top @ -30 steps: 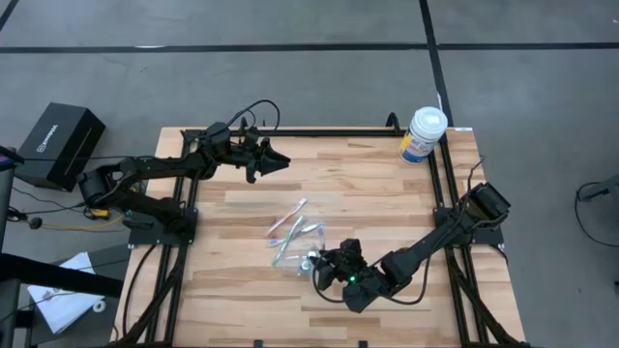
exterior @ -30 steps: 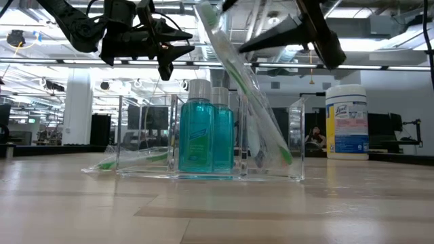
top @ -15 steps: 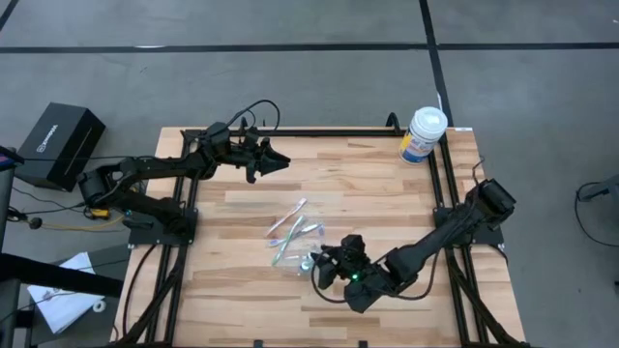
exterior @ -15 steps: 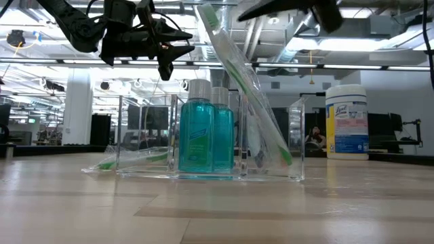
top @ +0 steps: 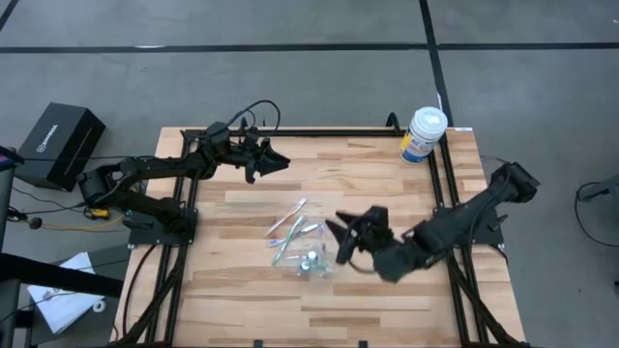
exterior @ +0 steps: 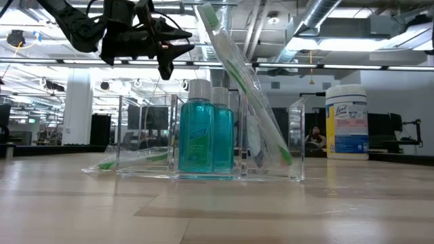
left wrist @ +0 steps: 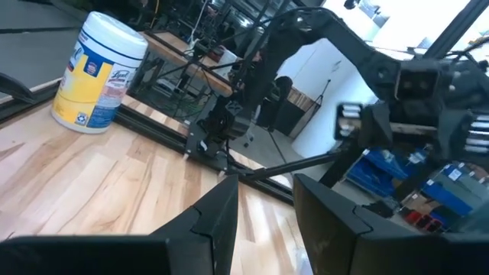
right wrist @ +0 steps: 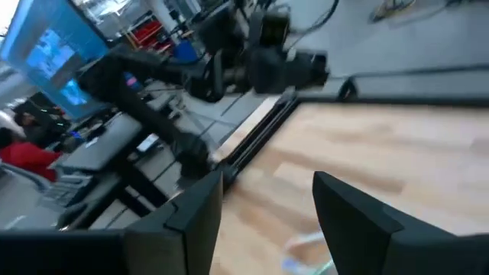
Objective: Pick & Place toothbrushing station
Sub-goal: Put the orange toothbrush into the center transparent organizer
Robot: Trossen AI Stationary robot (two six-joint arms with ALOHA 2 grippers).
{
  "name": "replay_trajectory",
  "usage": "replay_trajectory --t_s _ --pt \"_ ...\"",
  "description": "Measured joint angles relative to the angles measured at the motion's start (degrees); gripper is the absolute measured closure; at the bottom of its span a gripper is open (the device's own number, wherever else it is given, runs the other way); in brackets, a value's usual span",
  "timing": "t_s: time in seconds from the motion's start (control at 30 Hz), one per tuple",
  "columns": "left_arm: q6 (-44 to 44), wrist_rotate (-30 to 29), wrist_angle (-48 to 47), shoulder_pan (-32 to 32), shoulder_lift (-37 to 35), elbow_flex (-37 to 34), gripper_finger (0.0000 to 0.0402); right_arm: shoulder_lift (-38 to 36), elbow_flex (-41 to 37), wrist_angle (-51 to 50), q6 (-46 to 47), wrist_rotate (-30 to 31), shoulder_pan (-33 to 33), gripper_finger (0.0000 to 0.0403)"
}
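Left gripper [top: 279, 159] hangs parked over the table's far-left part, fingers apart, empty. We judge the task mostly done: clear container [exterior: 271, 146] mid-table holds 2 teal tubes [exterior: 198, 135] and a leaning toothbrush [exterior: 247, 95]; more toothbrushes [top: 288, 220] lie loose just beside it. Right gripper [top: 340, 237] hovers right of the container, spread, empty. White tub [top: 423, 133] sits at the far-right corner; the rest is bare wood.

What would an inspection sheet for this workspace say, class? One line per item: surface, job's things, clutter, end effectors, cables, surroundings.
Surface: wooden table, mostly bare.
Job's things: clear container holds two teal bottles and a leaning toothbrush; more toothbrushes lie beside it.
Clutter: wipes tub at a far corner.
End effectors: left end effector open, raised; right end effector open beside the container.
Cables: black loop on left arm.
Surroundings: black box on floor.
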Motion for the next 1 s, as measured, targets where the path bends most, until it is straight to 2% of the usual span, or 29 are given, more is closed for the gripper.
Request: replay_trajectory --t_s 0.2,0.3,0.43,0.53,0.63,0.73,0.83,1.0 --pt "-2.1 0.3 0.6 0.0 0.0 0.9 0.0279 -4.9 0.0 0.0 -12.5 -5.1 -6.0 0.0221" --pt "0.9 -3.2 0.6 0.0 0.0 0.9 0.0279 -7.1 0.0 0.1 -20.3 -8.2 -9.1 0.0228" --pt "2.1 -9.6 0.9 0.0 0.0 0.9 0.0279 -10.0 0.0 1.2 -28.6 -8.5 -12.9 0.0239" --pt "-1.2 -13.8 1.1 0.0 0.0 0.9 0.0279 -12.1 0.0 2.1 -30.2 -6.9 -16.3 0.0247" --pt "-3.9 -15.1 1.3 0.0 0.0 0.9 0.0279 -13.9 0.0 1.6 -30.9 -6.2 -19.7 0.0255" --pt "-6.1 -15.1 1.3 0.0 0.0 0.9 0.0279 -15.2 0.0 2.2 -35.8 -7.3 -22.9 0.0261" --pt "-7.6 -14.5 1.3 0.0 0.0 0.9 0.0279 -16.9 0.0 2.4 -41.9 -13.9 -26.2 0.0266" --pt "-6.9 -10.4 0.0 -0.4 0.0 0.9 0.0279 -19.9 0.0 2.6 -49.1 -26.0 -31.9 0.027"
